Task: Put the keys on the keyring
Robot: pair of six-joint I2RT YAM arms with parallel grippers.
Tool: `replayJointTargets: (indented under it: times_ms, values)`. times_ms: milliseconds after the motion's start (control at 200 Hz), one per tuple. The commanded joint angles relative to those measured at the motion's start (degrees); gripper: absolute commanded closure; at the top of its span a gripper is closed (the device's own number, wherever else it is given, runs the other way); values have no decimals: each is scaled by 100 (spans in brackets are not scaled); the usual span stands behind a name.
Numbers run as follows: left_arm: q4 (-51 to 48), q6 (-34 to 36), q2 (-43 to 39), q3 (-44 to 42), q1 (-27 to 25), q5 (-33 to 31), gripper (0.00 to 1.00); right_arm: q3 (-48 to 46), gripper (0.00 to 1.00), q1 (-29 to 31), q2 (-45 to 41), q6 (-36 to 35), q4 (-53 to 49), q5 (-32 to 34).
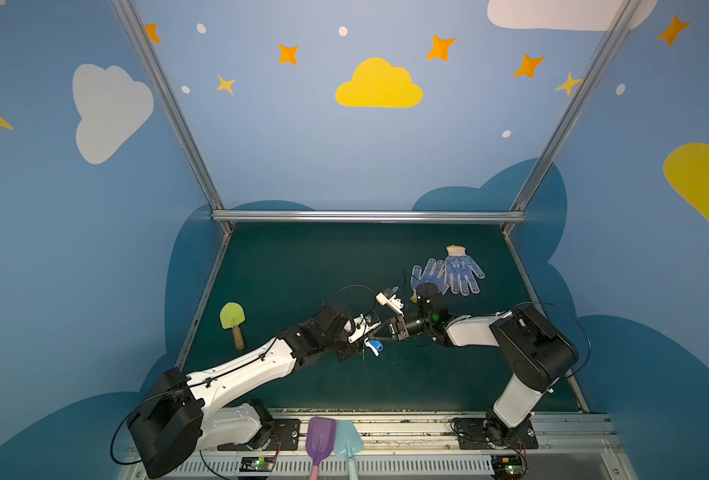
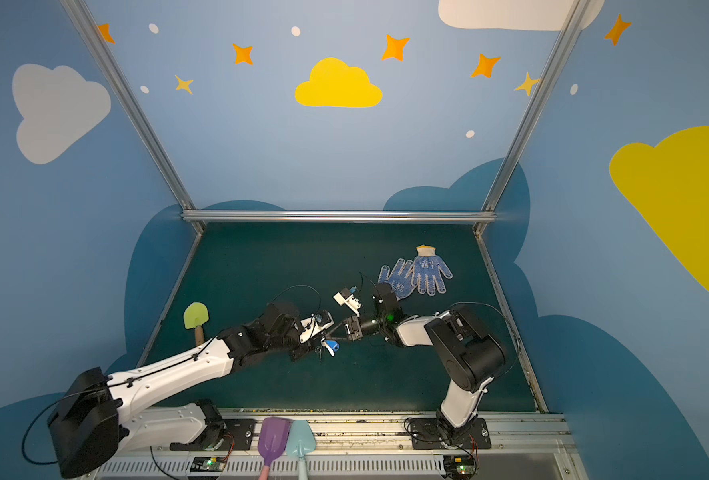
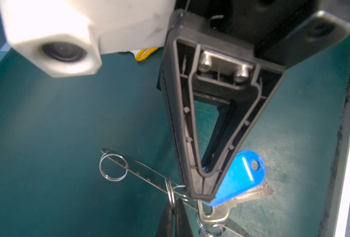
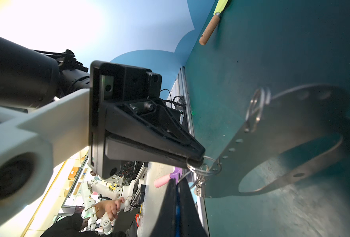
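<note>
The keyring is a flat grey plate with a handle slot, held above the green mat. In the left wrist view the keyring shows edge-on as a thin strip. My left gripper is shut on a small metal ring at the plate's hole-dotted edge. The keys are a blue plastic-headed piece and a silver key. My right gripper is shut on the blue head. Both grippers meet tip to tip mid-table, with the left gripper beside the right gripper. The blue piece hangs just below.
A pair of blue dotted gloves lies behind the right arm. A green trowel rests at the left of the mat. Purple and light blue shovels sit on the front rail. More loose rings hang on the plate.
</note>
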Motion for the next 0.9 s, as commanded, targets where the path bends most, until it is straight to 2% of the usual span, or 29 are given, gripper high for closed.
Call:
replayJointTargets:
  times_ms: [0,401,681,891]
  values:
    - [53,85,-98,-37,-38,44,96,52,100,12,81,21,176,43]
    - [-61,128,-105,-9,-72,148,96,79,100,-77,11,232,413,243]
    - [-118,132,-38,15,-98,185,96,-121,100,-152,-26,747,1278,465]
    - [-124,156,-22,20,-107,212,96,-127,100,-165,-34,871,1510,509]
